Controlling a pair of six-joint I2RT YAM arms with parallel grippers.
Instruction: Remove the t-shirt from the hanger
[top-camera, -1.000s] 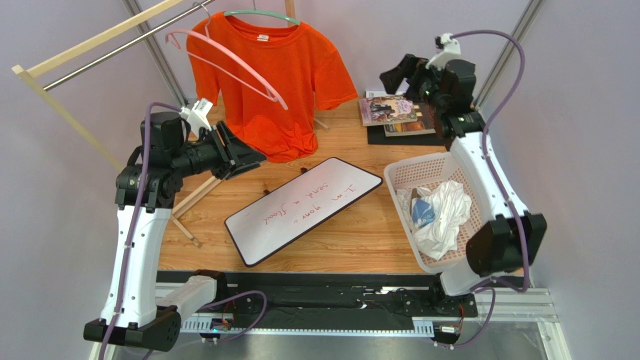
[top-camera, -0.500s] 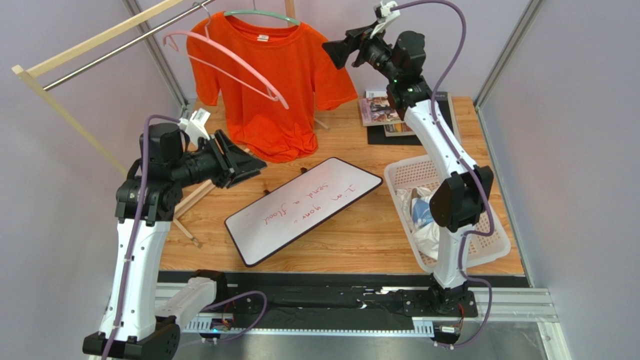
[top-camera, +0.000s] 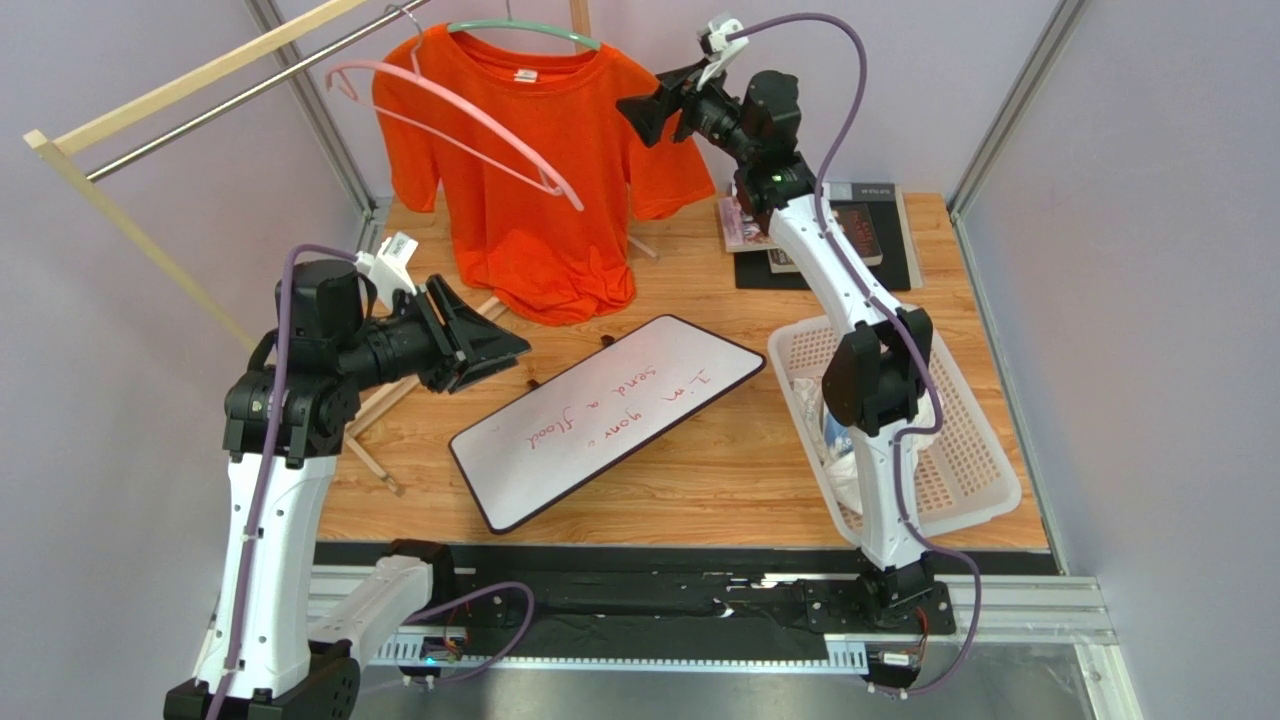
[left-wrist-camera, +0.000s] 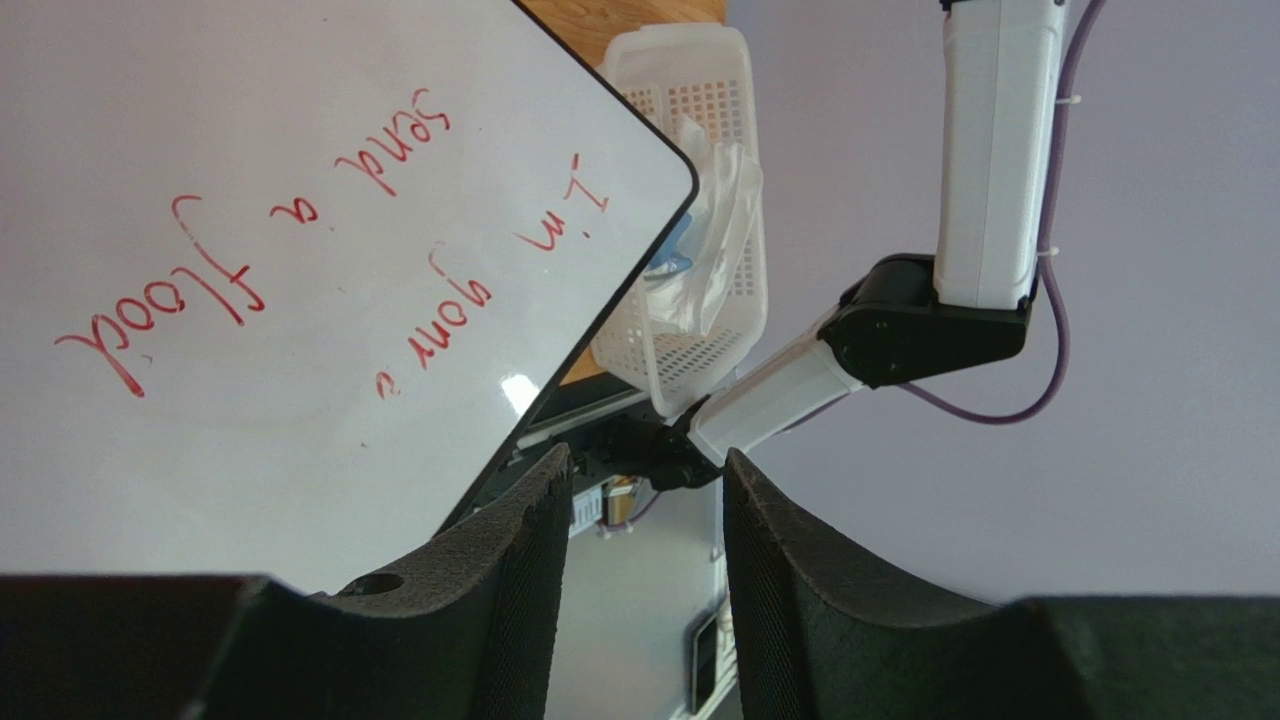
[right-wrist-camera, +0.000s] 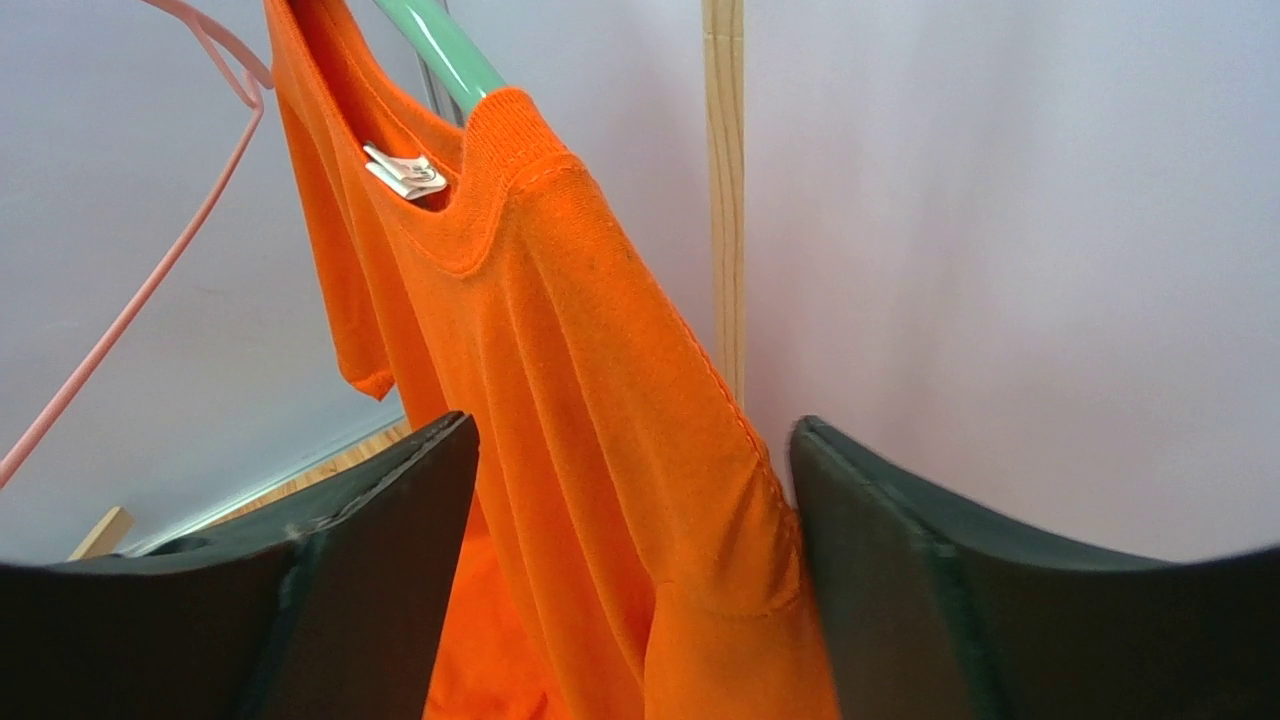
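Wooden table (top-camera: 721, 465), green hanger (top-camera: 519, 27) mostly hidden inside orange t-shirt (top-camera: 601, 135)

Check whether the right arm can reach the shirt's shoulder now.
Probably yes: the right hand is open, the shoulder of the shirt sits between its fingers, and nothing is in the way.

The left arm (top-camera: 271, 495) stands upright from its base, elbow bent, forearm reaching level toward the middle. The left gripper (top-camera: 489, 338) has its fingers (left-wrist-camera: 481, 600) parted by a narrow gap. The right arm (top-camera: 842, 285) stretches high and far, wrist raised. The right gripper (top-camera: 639, 113) points left with its fingers (right-wrist-camera: 376, 555) spread wide.
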